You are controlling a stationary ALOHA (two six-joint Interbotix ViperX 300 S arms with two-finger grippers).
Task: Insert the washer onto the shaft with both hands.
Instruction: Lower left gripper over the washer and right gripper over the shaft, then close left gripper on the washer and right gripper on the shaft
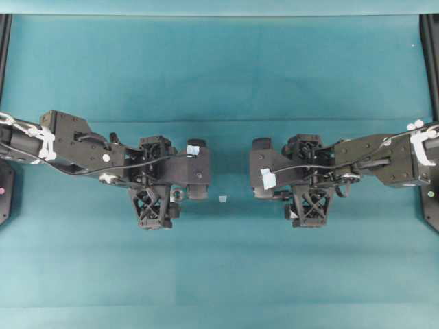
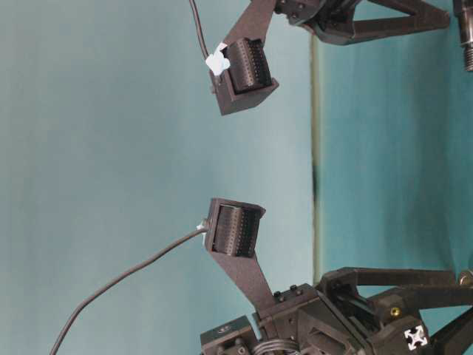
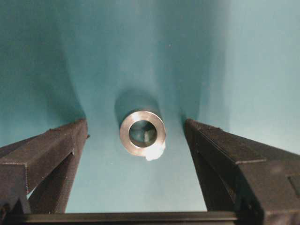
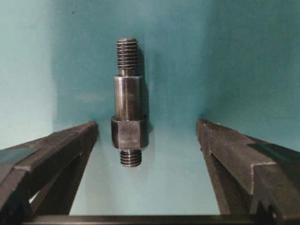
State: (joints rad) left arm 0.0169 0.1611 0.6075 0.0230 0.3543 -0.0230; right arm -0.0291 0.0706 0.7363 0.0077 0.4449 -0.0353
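Left gripper (image 3: pixel 138 136), matte black fingers wide apart and empty, straddles the polished steel washer (image 3: pixel 142 132) on teal cloth (image 3: pixel 243 70). Right gripper (image 4: pixel 147 136), equally spread, empty, flanks the dark threaded stepped shaft (image 4: pixel 128 101).

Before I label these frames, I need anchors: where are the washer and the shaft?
washer (image 3: pixel 142 132): left wrist view, on the ring's metal rim, lower left of the hole.
shaft (image 4: pixel 127 98): right wrist view, on the smooth middle section.

silver metal ring washer (image 3: pixel 142 132) on teal mat (image 3: pixel 140 56), 12 o'clock between black left gripper (image 3: pixel 136 129) fingers | dark stepped threaded shaft (image 4: pixel 127 103) likewise, right gripper (image 4: pixel 147 129)
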